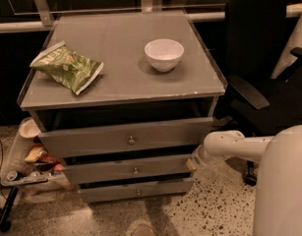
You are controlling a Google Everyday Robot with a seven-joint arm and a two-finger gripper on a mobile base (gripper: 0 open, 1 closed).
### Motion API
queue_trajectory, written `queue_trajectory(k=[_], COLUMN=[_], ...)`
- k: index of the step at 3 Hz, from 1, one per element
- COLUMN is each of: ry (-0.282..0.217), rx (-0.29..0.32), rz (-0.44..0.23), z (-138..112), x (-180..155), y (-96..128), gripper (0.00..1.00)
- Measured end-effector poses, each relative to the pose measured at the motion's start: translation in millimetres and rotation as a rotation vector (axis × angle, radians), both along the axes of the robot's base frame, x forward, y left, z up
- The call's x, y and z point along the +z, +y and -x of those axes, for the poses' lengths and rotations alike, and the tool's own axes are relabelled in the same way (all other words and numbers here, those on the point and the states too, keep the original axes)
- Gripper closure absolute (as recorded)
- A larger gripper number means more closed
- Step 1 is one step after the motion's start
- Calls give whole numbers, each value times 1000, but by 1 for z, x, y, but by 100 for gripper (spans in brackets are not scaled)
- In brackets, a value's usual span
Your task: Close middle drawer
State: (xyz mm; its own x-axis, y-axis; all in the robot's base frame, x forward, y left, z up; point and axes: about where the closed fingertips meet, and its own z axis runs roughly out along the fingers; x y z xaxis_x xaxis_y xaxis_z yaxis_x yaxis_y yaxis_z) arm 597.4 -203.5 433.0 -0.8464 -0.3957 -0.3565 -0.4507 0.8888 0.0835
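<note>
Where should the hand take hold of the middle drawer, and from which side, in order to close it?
Take the small round knob at the centre of the middle drawer, coming straight from the front. Its front is long, low and flat, so only the knob stands out to pinch. The hand is at the front's right end. A centred hold probably slides it straighter.

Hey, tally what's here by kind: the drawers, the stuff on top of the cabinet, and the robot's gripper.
3 drawers: top drawer, middle drawer, bottom drawer
1 bowl
1 snack bag
1 gripper, at the middle drawer's right end
Total: 6
</note>
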Motion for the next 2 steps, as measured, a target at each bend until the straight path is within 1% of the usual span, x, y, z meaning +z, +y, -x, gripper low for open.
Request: queue_trajectory(k=[1, 2], ry=[125, 156], rx=[-125, -127], rz=[32, 40], z=[54, 63], x=[2, -1], y=[-67, -72], gripper=[100, 100])
